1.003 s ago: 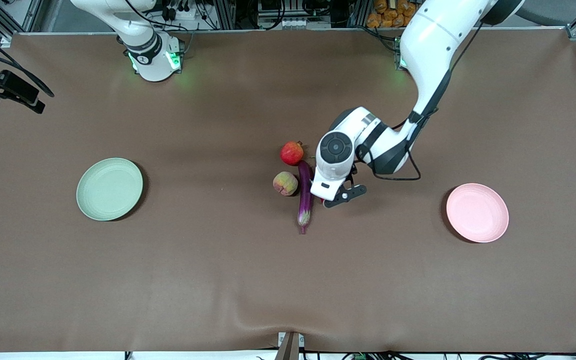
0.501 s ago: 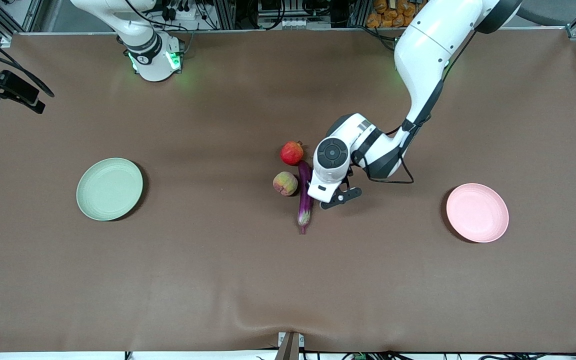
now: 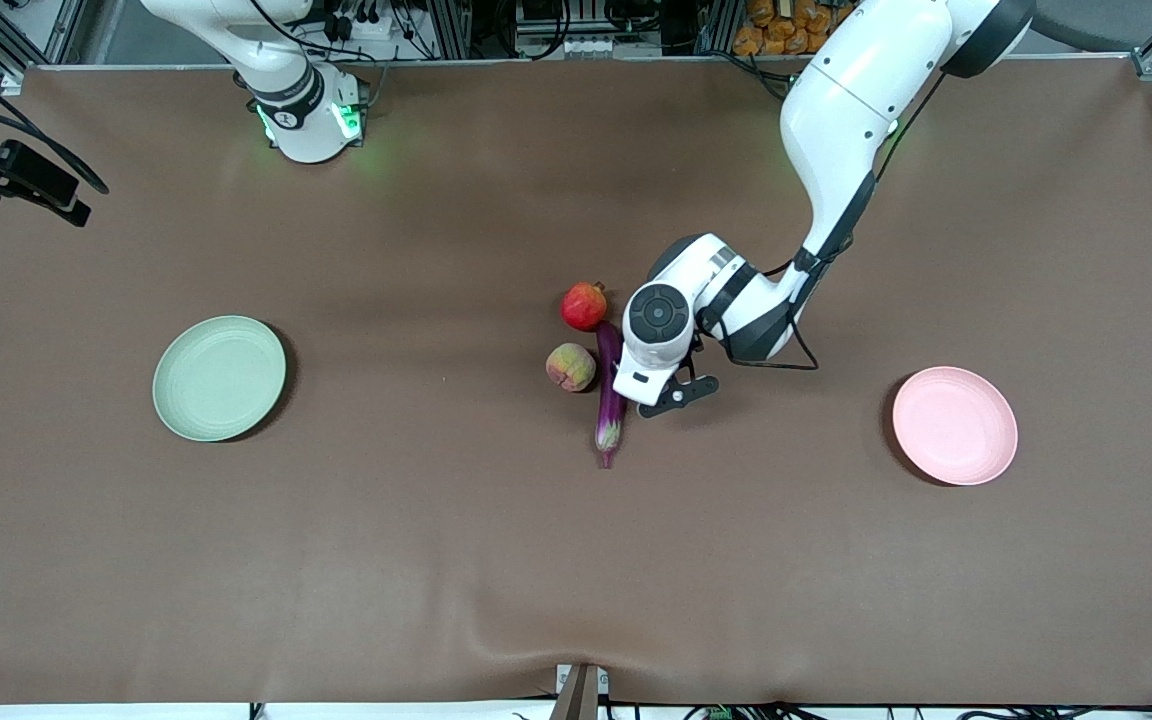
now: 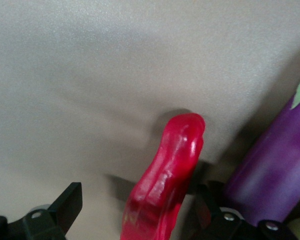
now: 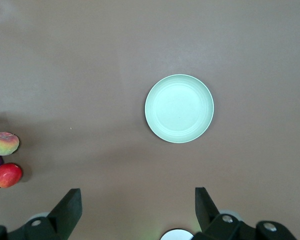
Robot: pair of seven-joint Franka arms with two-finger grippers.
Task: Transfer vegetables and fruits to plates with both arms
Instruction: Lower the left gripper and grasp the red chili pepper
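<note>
- Since a second ago the left arm has drawn its wrist a little toward the eggplant point(image 3: 609, 395); nothing on the counter point(image 3: 436, 560) has shifted.
- The green plate point(image 3: 219, 378) lies bare toward the right arm's end.
- The right hand point(image 5: 138, 212), released and high over that end, waits.
- The pomegranate point(image 3: 584, 306) and peach point(image 3: 571, 367) sit mid-counter, just beside the eggplant.
- The left hand point(image 4: 135, 212) is down at the chili pepper point(image 4: 165, 185), fingers point(image 4: 65, 207) spread on either side of it, not gripping.
- The pink plate point(image 3: 954, 425) lies bare toward the left arm's end.
</note>
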